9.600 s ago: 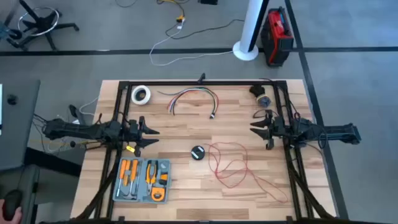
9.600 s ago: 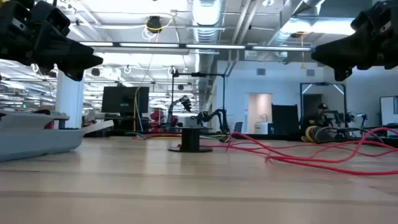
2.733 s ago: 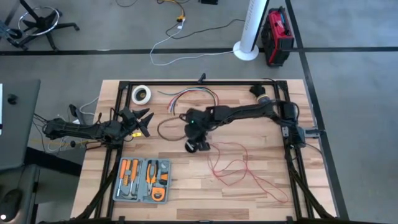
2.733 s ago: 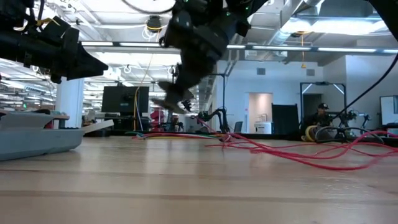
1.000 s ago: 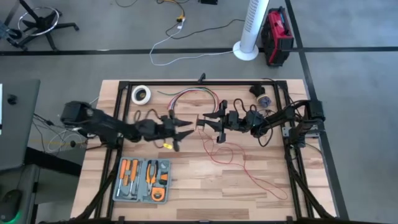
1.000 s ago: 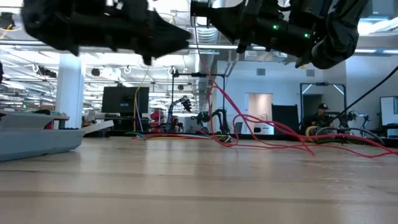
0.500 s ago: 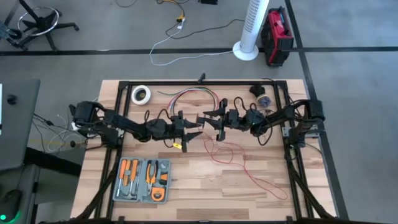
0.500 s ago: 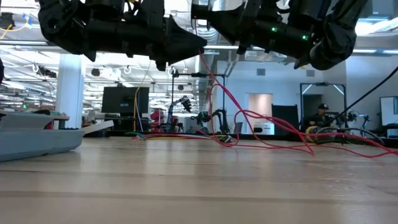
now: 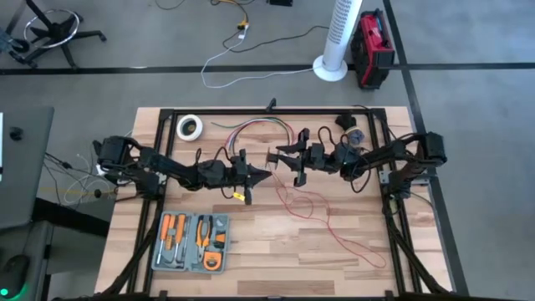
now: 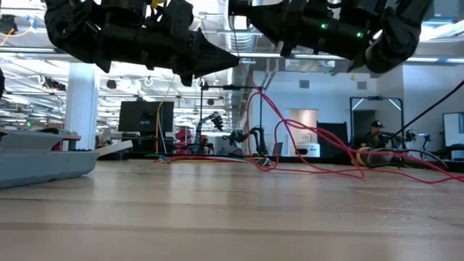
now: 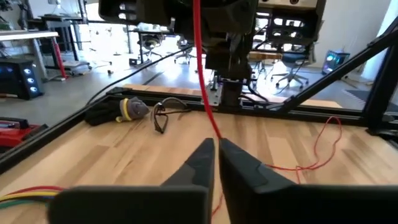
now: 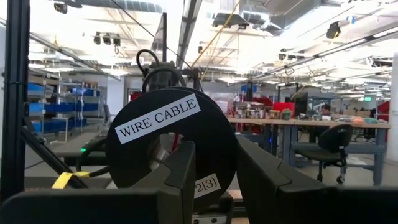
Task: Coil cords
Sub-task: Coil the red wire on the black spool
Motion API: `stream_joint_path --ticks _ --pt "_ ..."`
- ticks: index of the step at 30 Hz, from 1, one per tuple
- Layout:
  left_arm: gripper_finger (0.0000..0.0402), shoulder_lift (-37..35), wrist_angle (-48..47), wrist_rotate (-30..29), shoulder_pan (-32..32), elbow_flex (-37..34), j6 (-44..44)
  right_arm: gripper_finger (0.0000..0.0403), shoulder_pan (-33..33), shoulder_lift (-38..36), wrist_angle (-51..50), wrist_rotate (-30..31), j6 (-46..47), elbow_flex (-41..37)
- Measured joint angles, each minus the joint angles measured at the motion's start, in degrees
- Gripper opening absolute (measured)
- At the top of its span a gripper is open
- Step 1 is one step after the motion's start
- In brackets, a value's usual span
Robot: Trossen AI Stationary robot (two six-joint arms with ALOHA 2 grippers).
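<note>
The cord is a thin red wire (image 9: 309, 209) that lies in loose loops on the table right of centre and rises to a black spool (image 12: 161, 124) labelled "WIRE CABLE". My right gripper (image 9: 282, 159), reaching in from the right above the table's middle, is shut on that spool (image 9: 272, 157). My left gripper (image 9: 266, 176) comes from the left and stands just beside and below the spool, shut on the red wire (image 11: 205, 81). In the low view both grippers hang well above the table, and the wire (image 10: 290, 130) arcs down to the tabletop. My left gripper pinches the red wire (image 11: 213, 132) between its two fingertips, one single strand. Its fingers lie about level and come from the table's left. The wire runs straight up from the fingertips to the spool; the rest hangs slack down to the table. My right gripper holds the spool by its lower part (image 12: 208, 180), between its two fingers (image 12: 186, 171). The labelled flat face is turned toward the wrist camera. The fingers point level toward the table's left. The spool is lifted clear of the table; the exact place of contact is hidden behind the fingers.
A grey case of orange-handled tools (image 9: 194, 242) lies near the front left. A white tape roll (image 9: 189, 126), a bundle of coloured cables (image 9: 259, 130) and small dark parts (image 9: 351, 130) lie along the far edge. A black frame (image 9: 267, 111) borders the table.
My left gripper has moved toward the table's right, up to the wire hanging under the spool. My right gripper has kept the spool lifted, nearly in place. The hanging stretch of red wire has shifted a little toward the right.
</note>
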Motion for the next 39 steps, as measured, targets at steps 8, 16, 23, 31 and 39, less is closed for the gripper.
stream_joint_path --ticks 8,16,23,31,39 --pt "0.0003 0.0 -0.1 1.6 -0.5 0.2 -0.4 0.0102 0.0 -2.7 -4.2 -0.5 -1.5 0.0" --pt "0.0045 0.0 -0.5 1.4 -0.1 0.3 1.5 0.0102 -0.2 -6.5 -7.8 -1.5 -4.6 0.0" --pt "0.0137 0.0 -0.6 1.0 1.2 0.3 -2.1 0.0102 -0.4 -6.7 -9.1 -3.7 -4.6 0.0" --pt "0.0168 0.0 -5.0 2.3 0.3 3.6 -2.1 0.0102 -0.3 -6.7 -9.4 -4.8 -4.6 0.0" --pt "0.0154 0.0 -6.8 2.0 -0.2 6.3 -0.5 0.0102 -0.3 -6.7 -9.4 -4.9 -5.6 0.0"
